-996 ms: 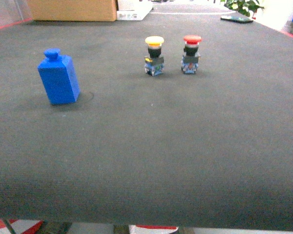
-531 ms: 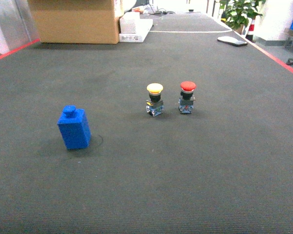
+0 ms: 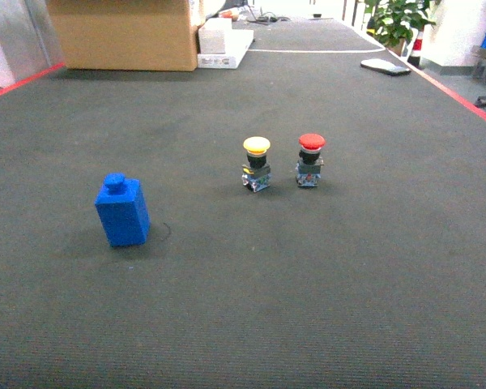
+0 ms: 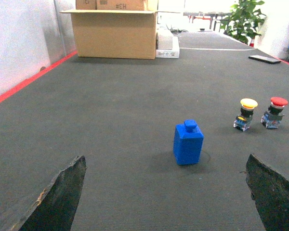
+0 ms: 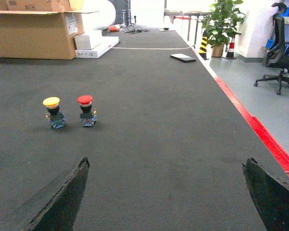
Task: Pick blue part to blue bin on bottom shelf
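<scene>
The blue part point(image 3: 123, 212) is a small blue block with a knob on top, standing upright on the dark mat at the left. In the left wrist view the blue part point(image 4: 188, 143) stands ahead of my left gripper point(image 4: 164, 157), a little right of its centre line and beyond the fingertips. The left gripper is open and holds nothing. My right gripper point(image 5: 166, 160) is also open and empty over bare mat, far to the right of the part. Neither gripper shows in the head view. Some blue things show in the background at the far right, beyond the mat.
A yellow-capped button point(image 3: 257, 162) and a red-capped button point(image 3: 310, 159) stand side by side right of the part. A cardboard box point(image 3: 121, 32) and a white box point(image 3: 223, 40) sit at the far edge. Red tape point(image 5: 260, 134) marks the mat's right border.
The head view shifted between one second and half a second ago, so the part and buttons now sit lower and look smaller. Nothing on the mat has moved since.
</scene>
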### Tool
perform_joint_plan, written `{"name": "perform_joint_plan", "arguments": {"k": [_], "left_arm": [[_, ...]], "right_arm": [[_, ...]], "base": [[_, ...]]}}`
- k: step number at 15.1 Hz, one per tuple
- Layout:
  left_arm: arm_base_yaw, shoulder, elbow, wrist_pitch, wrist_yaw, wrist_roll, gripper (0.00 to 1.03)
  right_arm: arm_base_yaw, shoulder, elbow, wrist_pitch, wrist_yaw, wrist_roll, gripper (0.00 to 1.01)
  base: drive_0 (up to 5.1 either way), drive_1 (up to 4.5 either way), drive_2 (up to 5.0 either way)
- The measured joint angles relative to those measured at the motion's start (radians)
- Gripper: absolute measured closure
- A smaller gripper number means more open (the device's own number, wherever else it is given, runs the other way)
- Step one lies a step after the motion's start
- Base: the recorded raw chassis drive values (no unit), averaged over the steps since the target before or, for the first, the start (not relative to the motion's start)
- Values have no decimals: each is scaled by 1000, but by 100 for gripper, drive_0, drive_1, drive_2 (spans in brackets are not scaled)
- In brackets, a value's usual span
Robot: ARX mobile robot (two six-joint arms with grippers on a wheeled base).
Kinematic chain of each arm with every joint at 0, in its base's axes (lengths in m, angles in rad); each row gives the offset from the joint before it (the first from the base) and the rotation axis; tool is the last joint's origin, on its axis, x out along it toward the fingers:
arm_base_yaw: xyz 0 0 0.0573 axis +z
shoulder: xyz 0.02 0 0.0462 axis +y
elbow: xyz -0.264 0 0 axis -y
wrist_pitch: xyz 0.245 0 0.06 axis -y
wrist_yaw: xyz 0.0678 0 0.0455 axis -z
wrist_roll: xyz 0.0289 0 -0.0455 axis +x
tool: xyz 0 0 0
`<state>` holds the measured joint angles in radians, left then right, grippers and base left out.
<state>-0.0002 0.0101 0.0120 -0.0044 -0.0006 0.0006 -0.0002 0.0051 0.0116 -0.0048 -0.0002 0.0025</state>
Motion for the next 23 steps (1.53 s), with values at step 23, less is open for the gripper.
{"name": "perform_joint_plan", "arguments": {"k": [23], "left_arm": [[-217, 2089, 841, 837, -216, -90, 5]], "right_arm": [[0, 0, 0, 0, 0, 0, 3]], "base": [[0, 0, 0]]}}
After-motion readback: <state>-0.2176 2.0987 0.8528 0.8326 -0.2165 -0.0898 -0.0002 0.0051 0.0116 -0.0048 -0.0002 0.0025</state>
